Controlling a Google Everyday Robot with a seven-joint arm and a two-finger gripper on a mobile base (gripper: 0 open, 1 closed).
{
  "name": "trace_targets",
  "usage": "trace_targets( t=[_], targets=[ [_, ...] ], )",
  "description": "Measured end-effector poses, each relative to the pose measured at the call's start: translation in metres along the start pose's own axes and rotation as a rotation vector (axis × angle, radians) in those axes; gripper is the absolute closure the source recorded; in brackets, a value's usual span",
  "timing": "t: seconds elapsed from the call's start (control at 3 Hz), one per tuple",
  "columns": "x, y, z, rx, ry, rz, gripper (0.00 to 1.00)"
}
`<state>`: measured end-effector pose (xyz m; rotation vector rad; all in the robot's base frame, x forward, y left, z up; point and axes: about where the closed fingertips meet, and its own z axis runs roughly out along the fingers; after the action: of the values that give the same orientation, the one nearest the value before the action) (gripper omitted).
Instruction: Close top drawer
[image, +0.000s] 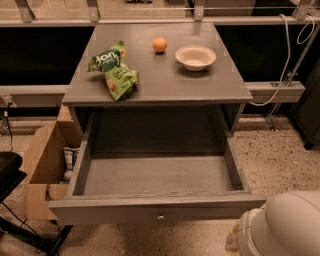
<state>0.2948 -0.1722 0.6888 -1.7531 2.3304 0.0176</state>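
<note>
The top drawer (150, 209) of the grey wooden table is pulled fully out toward me. Its deep box is empty inside, and a small round metal knob (160, 217) sits at the centre of its front panel. A white rounded part of my arm (285, 225) fills the bottom right corner, just below and right of the drawer's front right corner. My gripper itself is only partly in view, at the left edge of that arm part.
On the table top (165, 85) lie a green snack bag (114, 70), an orange (159, 45) and a white bowl (195, 57). An open cardboard box (42, 160) stands on the floor left of the drawer. A black object (10, 175) is at the left edge.
</note>
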Motion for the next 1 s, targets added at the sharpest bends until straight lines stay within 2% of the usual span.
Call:
trace_targets(
  t=[0.33, 0.67, 1.0],
  targets=[
    [0.000, -0.014, 0.048, 0.040, -0.031, -0.026, 1.00],
    [-0.023, -0.069, 0.091, 0.127, -0.098, -0.044, 1.00],
    [-0.037, -0.089, 0.105, 0.138, -0.121, -0.054, 1.00]
  ],
)
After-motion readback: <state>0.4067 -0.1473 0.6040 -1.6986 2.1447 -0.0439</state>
